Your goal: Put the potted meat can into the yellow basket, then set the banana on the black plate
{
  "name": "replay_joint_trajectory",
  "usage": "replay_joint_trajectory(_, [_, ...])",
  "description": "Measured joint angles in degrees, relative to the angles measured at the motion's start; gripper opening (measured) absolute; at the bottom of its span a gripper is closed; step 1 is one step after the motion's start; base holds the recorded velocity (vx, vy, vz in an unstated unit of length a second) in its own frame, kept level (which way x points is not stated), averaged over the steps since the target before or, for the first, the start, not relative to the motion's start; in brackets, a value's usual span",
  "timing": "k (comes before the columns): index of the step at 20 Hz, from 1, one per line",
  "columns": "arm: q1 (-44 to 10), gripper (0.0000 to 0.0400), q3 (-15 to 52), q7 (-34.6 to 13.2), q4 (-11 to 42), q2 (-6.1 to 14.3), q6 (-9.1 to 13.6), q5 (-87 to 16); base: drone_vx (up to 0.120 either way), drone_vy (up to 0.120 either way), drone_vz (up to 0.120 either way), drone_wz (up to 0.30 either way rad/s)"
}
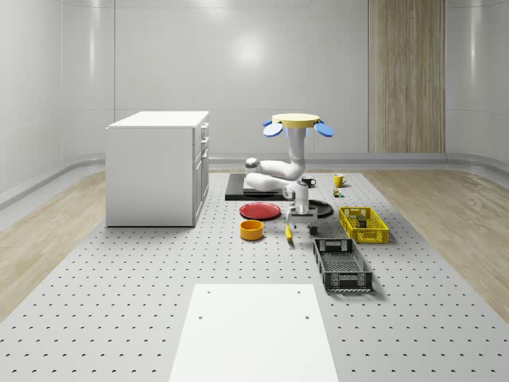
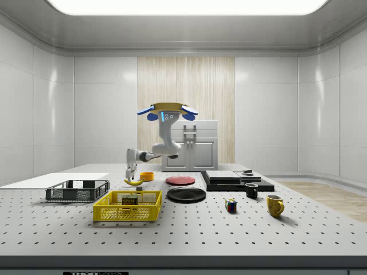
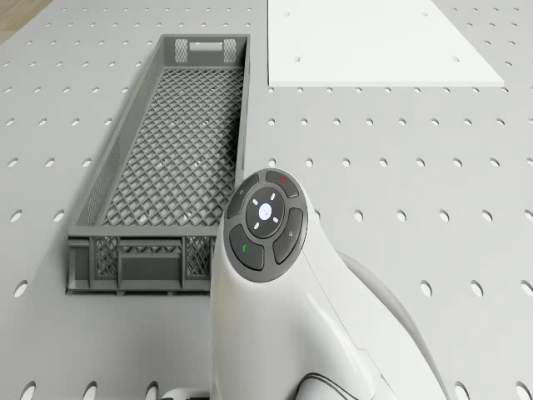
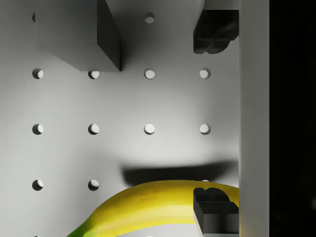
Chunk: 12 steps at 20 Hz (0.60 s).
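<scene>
Looks half done: finds the potted meat can [image 2: 131, 199] already inside the yellow basket [image 2: 127, 213]. Leaves the banana [image 2: 135, 181] lying on the table [image 1: 119, 302], well apart from the black plate [image 2: 186, 195]. Stands as an arm on the table near the red plate [image 1: 260, 210], reaching down with the gripper [image 2: 133, 175] just over the banana. Shows in the wrist view jaws spread wide and grasping nothing, with the banana [image 4: 148, 210] beside one fingertip [image 4: 215, 210]. Needs yet, probably: centring, closing, lifting, carrying to the plate.

Matt perforated metal table [image 1: 119, 302], glossy arm [image 3: 275, 317], plastic mesh grey basket [image 3: 166, 167].
</scene>
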<state>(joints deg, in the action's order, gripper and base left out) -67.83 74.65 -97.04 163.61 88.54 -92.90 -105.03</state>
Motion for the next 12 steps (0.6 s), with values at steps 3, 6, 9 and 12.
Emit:
replay_joint_trajectory(3, [0.0, 0.0400, 0.0, 0.0, 0.0, 0.0, 0.0, 0.0, 0.000, -0.120, -0.027, 0.000])
replay_joint_trajectory(6, [0.0, 0.0400, 0.0, 0.0, 0.0, 0.0, 0.0, 0.0, 0.000, -0.120, 0.000, 0.000])
replay_joint_trajectory(9, [0.0, 0.0400, 0.0, 0.0, 0.0, 0.0, 0.0, 0.0, 0.000, -0.120, 0.000, 0.000])
replay_joint_trajectory(12, [0.0, 0.0400, 0.0, 0.0, 0.0, 0.1, 0.0, 0.0, 0.000, -0.107, 0.000, 0.000])
